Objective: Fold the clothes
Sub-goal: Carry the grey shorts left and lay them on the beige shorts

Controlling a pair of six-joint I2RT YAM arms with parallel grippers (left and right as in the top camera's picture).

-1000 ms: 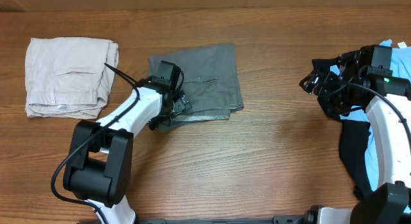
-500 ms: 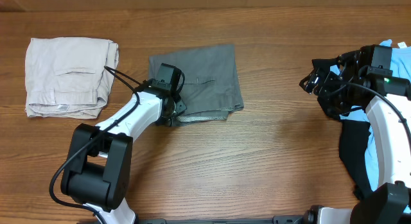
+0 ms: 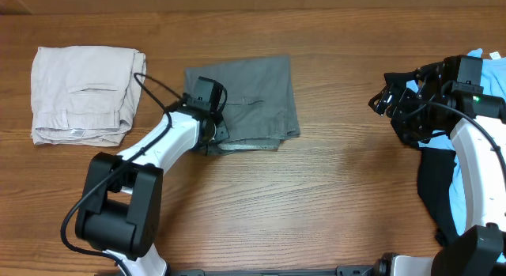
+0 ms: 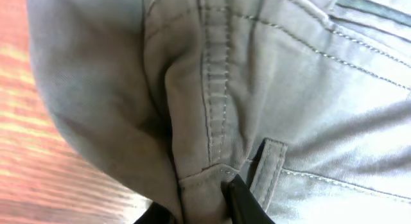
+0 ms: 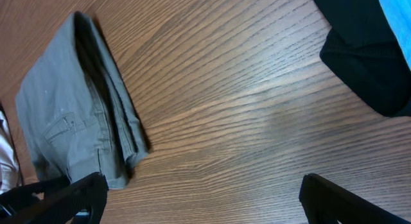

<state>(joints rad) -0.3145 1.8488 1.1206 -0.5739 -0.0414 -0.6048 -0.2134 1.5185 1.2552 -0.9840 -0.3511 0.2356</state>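
Between the fingers of your left tool (image 4: 199, 210): a bunched fold of the grey shorts (image 3: 257, 90), taken at the waistband seam. A belt loop sits just beside the right finger (image 4: 247, 201). Tool state: clenched on that cloth, with both black fingertips pressing into it from either side in the wrist view.

Overhead check: the grey shorts lie folded flat on the bench (image 3: 332, 197). They spread away from your left tool, toward the far side and to its right, and the tool sits at their near left corner. Stacked layer edges show along the near hem, just right of the tool. The slit pocket faces up, beyond the tool.

Left of that tool, well apart: beige shorts (image 3: 79, 90), folded, not touching the grey pair.

Your right tool (image 5: 199, 198): released, fingers spread wide, only bare bench between them. It holds nothing. The grey shorts are well off to its left.

Right of and behind that tool, at the bench edge: a black garment (image 5: 366, 63) and a blue shirt (image 5: 399, 6), touching each other. You cannot tell from these views which one lies on top.
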